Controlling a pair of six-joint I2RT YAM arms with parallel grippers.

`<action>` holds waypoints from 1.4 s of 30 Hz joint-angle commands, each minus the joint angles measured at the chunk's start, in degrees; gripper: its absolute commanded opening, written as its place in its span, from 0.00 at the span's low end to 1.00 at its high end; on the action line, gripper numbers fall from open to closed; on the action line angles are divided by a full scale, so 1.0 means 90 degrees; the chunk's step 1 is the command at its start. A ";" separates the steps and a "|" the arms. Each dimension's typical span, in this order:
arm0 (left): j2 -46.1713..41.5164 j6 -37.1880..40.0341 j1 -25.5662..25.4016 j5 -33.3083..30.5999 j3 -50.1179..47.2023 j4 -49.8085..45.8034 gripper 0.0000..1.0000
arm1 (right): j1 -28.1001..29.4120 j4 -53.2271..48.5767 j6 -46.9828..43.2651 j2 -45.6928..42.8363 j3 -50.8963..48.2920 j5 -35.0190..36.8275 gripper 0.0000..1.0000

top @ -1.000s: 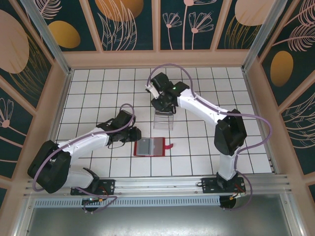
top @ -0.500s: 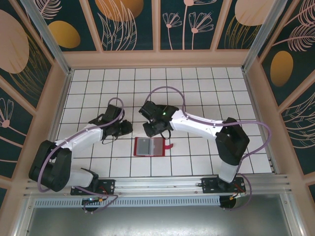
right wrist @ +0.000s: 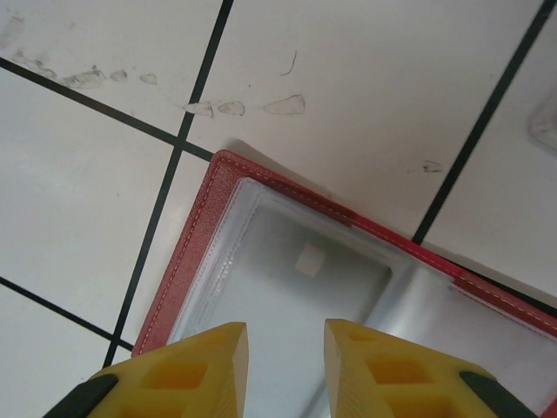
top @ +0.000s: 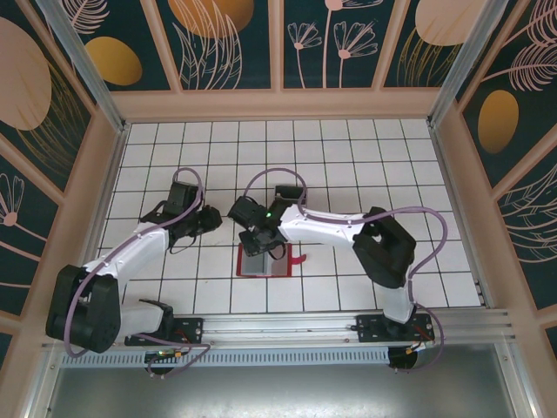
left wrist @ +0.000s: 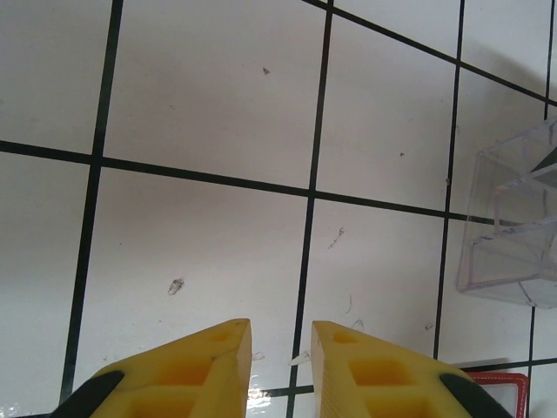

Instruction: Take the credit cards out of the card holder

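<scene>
The red card holder (top: 280,264) lies open and flat on the tiled floor, its closing tab pointing right. My right gripper (top: 258,245) hovers just above its left half, open, with nothing between the yellow fingers. In the right wrist view, the gripper (right wrist: 285,348) hangs over the left pocket inside the red stitched rim (right wrist: 186,270). A grey face with a small pale square (right wrist: 309,259) shows through the pocket window; it may be one of the credit cards. My left gripper (top: 211,219) sits about two tiles left of the holder, slightly open (left wrist: 281,348) and empty over bare tile.
A clear plastic box (left wrist: 515,231) stands at the right of the left wrist view, with a red corner of the holder (left wrist: 509,385) below it. The right arm reaches across the middle of the floor. Wooden walls ring the tiled area.
The right arm swung from the clear box at the back down to the left half of the holder, its jaws widening slightly. The left gripper drew back up and left, away from the holder.
</scene>
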 commanded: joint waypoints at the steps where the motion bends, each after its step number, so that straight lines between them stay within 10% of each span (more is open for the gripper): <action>1: -0.0130 0.0148 0.0156 0.0145 -0.0201 0.0033 0.26 | 0.0167 -0.0256 0.0251 0.0258 0.0353 0.0169 0.31; 22: -0.0160 0.0109 0.0280 0.0347 -0.0276 0.0137 0.27 | 0.0419 -0.0985 0.0280 0.1226 0.1071 0.0670 0.52; 42: -0.0359 0.0089 0.0205 0.0759 -0.0206 -0.0278 0.27 | 0.0470 -0.0592 0.0193 0.1016 0.1255 0.0743 0.00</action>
